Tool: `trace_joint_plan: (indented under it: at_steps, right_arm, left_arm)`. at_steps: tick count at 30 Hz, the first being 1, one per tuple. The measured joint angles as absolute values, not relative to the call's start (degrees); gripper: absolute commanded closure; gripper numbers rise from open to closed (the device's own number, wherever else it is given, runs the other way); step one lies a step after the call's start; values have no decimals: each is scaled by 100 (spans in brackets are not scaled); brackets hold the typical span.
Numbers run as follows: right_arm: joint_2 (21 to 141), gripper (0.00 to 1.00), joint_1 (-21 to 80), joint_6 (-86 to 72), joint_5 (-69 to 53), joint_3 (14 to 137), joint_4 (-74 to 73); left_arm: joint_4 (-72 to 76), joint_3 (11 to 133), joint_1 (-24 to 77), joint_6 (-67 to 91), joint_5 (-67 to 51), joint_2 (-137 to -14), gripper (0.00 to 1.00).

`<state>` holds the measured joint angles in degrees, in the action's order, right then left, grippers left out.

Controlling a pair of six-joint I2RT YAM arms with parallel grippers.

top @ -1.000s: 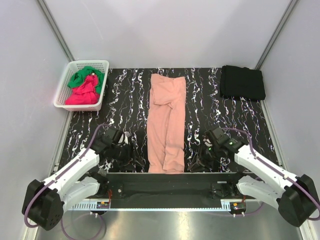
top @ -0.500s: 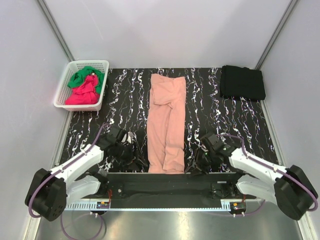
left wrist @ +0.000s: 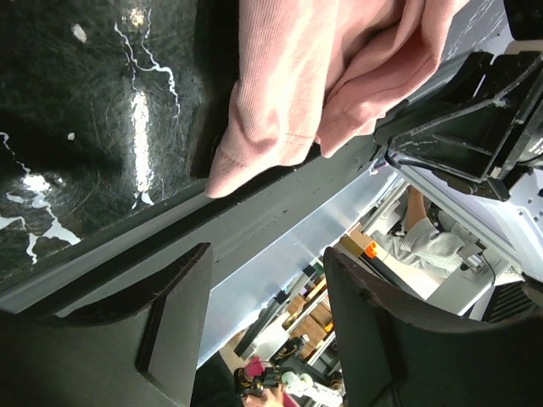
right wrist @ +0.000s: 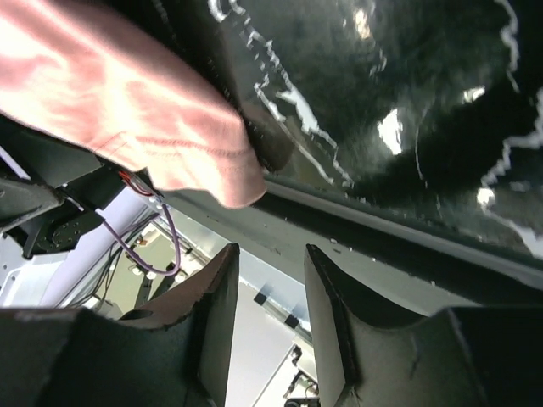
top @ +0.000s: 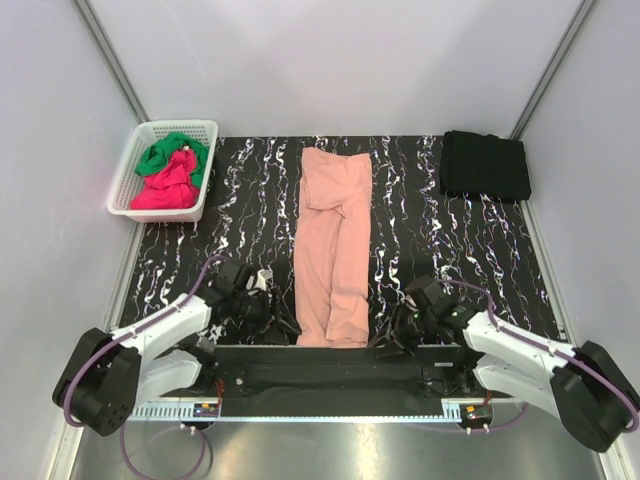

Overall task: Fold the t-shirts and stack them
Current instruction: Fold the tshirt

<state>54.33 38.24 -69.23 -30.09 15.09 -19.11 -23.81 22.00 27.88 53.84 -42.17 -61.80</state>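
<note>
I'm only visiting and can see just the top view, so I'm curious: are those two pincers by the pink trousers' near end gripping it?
Observer: The left wrist view shows the left pincer open, the trouser hem lying beyond it, ungripped.
Visitor: And the right one?
Observer: Its wrist view shows the right pincer open too, holding nothing.
Visitor: Is the hem one layer?
Observer: No, the left wrist view shows folded layers there.
</note>
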Motion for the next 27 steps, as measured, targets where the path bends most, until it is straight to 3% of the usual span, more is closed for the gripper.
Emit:
trace_joint_plan:
  at_steps: [10,27]
  right_arm:
    - [6643,55,3826,-6663,-3118,1863,-1262]
    - [6884,52,3826,-6722,-3404,1319,78]
  left_arm:
    - [-2198,2158,2788,5295,-4335,-6678,41]
    - [-1776,2161,2788,5059,-4744,-7498,40]
